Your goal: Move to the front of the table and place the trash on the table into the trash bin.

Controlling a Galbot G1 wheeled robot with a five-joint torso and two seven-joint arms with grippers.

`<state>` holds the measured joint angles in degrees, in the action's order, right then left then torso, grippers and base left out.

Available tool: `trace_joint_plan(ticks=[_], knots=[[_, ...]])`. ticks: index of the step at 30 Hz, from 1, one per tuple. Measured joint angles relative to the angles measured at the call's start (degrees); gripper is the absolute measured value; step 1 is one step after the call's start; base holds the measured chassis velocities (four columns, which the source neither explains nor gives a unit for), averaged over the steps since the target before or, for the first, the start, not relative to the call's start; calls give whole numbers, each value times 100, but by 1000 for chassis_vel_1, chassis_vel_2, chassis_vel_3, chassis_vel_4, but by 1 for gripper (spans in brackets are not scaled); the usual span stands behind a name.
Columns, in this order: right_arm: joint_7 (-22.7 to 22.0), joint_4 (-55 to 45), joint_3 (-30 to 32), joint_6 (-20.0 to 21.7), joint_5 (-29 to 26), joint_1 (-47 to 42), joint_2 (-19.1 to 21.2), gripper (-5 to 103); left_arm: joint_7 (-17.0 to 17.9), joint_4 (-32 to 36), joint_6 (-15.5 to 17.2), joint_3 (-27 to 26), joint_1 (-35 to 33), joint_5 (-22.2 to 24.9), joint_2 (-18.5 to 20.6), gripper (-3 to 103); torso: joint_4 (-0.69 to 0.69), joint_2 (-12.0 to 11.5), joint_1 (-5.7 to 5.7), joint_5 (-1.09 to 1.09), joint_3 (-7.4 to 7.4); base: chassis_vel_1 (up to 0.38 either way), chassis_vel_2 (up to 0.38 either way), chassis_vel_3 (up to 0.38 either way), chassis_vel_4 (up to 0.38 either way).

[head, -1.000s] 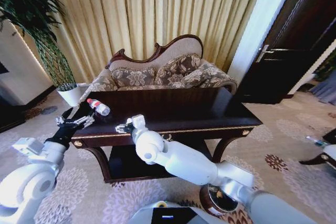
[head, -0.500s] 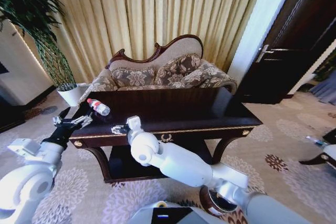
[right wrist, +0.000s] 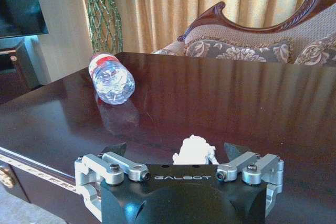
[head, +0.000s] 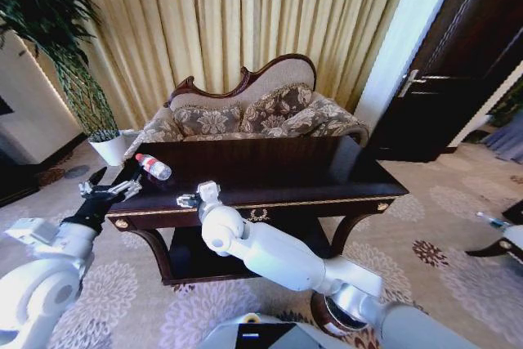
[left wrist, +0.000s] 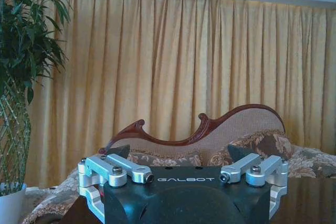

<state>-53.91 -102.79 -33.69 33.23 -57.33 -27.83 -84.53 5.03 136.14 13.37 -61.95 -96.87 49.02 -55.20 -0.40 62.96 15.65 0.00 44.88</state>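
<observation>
Both pincer fingers spread wide around crumpled white scrap (right wrist: 193, 149).

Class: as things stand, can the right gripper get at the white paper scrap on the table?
Probably yes. The right gripper sits at the table edge, open, with the paper scrap just ahead between its fingers and nothing between.

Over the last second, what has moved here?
The right pincer slid a little toward the table's left front edge, open around the crumpled white scrap. The left pincer drifted slightly outward, open. The bottle stayed put.
</observation>
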Motion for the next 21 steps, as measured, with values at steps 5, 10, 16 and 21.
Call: trace_joint_plan(ticks=[5, 10, 16, 21], knots=[[30, 41, -28, 0, 117, -8, 15, 98, 2, 46, -1, -21, -25, 3, -11, 100, 0, 0, 0, 0, 0, 0, 0, 0, 0], [31, 42, -49, 0, 137, 3, 20, 78, 2, 55, -4, -40, -49, 3, -40, 100, 0, 0, 0, 0, 0, 0, 0, 0, 0], [32, 32, -58, -8, 171, 4, 65, 56, 2, 53, -12, -14, -27, -4, -43, 100, -1, 0, 0, 0, 0, 0, 0, 0, 0], [31, 31, -59, -13, 217, -8, 90, 39, 2, 31, -14, 35, -9, -22, -44, 100, 0, 0, 0, 0, 0, 0, 0, 0, 0]])
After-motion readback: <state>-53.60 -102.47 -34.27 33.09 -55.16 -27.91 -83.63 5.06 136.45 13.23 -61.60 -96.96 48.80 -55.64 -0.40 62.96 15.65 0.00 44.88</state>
